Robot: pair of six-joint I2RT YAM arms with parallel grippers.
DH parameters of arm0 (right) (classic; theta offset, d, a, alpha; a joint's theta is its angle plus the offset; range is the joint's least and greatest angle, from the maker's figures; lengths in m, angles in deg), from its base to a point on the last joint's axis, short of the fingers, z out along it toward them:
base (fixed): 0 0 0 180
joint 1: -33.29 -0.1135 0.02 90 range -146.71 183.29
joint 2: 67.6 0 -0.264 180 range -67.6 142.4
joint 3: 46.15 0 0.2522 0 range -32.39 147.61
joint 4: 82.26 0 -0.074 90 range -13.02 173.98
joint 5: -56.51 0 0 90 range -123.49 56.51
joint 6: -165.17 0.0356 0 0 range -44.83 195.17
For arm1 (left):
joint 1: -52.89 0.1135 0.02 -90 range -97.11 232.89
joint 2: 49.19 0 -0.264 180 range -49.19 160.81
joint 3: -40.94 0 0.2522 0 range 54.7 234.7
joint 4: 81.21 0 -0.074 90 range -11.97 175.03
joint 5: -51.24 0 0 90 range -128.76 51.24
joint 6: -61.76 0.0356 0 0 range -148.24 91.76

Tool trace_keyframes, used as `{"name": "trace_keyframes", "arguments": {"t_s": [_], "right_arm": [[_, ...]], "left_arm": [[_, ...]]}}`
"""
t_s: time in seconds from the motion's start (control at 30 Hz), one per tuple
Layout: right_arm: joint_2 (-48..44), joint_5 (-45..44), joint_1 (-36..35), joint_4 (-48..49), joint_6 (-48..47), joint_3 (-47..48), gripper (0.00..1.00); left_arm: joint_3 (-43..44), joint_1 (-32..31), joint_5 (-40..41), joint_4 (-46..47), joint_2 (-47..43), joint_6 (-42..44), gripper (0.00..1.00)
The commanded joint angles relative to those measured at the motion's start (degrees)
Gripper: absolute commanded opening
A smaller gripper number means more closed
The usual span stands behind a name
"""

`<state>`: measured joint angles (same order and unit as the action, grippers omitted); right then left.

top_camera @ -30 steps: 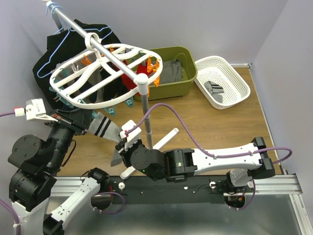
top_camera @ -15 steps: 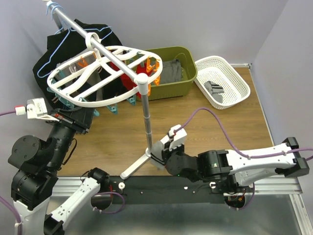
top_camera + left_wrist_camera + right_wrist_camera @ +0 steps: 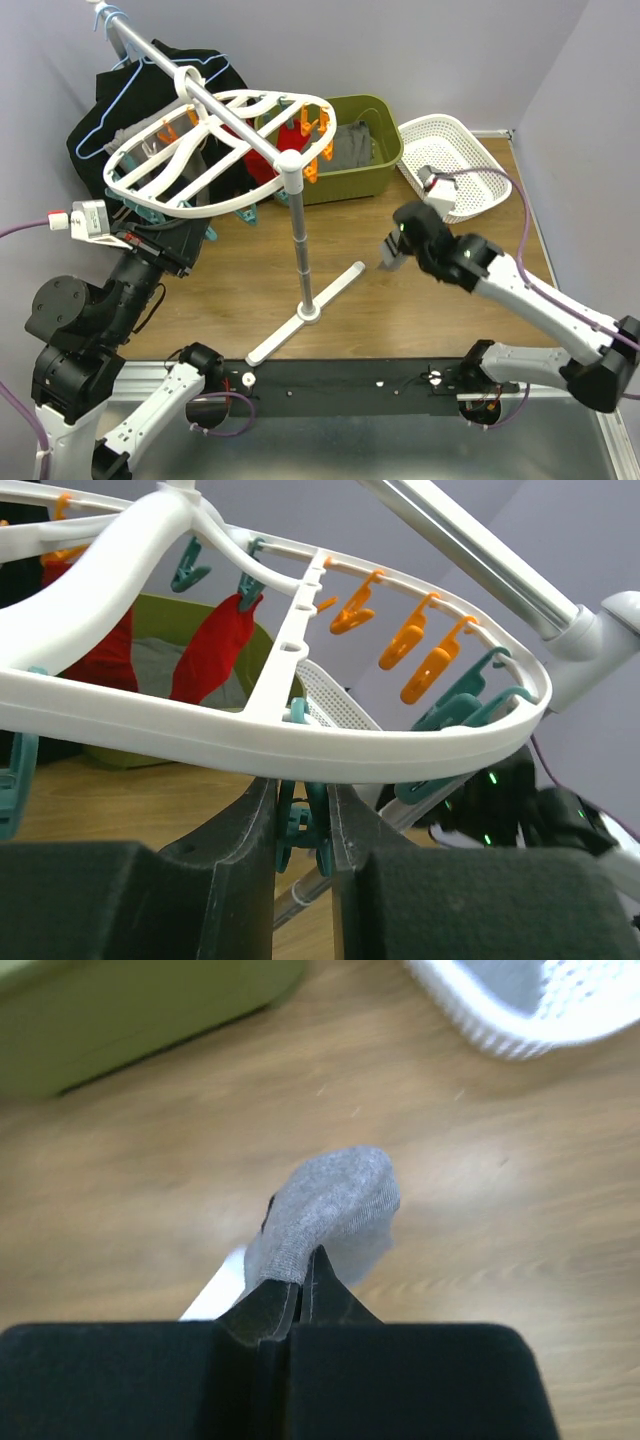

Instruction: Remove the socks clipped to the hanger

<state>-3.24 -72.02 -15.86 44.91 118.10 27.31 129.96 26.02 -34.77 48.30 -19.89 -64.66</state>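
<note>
The white oval hanger (image 3: 215,150) hangs from the rail, ringed with orange and teal pegs. Red socks (image 3: 288,138) hang at its far side and also show in the left wrist view (image 3: 215,650). My left gripper (image 3: 303,790) is under the hanger's near rim (image 3: 300,745), shut on a teal peg (image 3: 300,825); it sits at the rim's near left in the top view (image 3: 195,238). My right gripper (image 3: 308,1270) is shut on a grey sock (image 3: 325,1215), held over the wooden floor right of the stand (image 3: 392,250).
The stand pole (image 3: 300,250) and its white foot (image 3: 300,318) are in the middle. A green bin (image 3: 350,150) holds grey cloth. A white basket (image 3: 455,165) with a grey sock (image 3: 437,183) lies at the back right. A black garment (image 3: 100,130) and blue wire hanger (image 3: 105,110) hang at the left.
My right arm has pulled the grey sock from under the hanger and carried it right and back, toward the white basket. The hanger has swung slightly. My left gripper stays at the rim.
</note>
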Motion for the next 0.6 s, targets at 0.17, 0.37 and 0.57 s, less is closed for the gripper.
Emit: {"name": "trace_keyframes", "arguments": {"t_s": [0.17,0.37,0.57], "right_arm": [[22.35,15.67,31.20,2.25,-24.11,26.66,0.01],[36.26,16.03,41.05,-3.99,-27.02,46.78,0.01],[47.08,14.53,43.69,-8.03,-28.79,54.20,0.11]], "left_arm": [[-0.65,-0.20,-13.21,5.62,-0.12,-0.75,0.00],[-1.61,-0.11,-16.56,7.46,0.85,-1.54,0.00],[-2.22,-0.11,-16.29,7.72,1.20,-1.54,0.00]]}}
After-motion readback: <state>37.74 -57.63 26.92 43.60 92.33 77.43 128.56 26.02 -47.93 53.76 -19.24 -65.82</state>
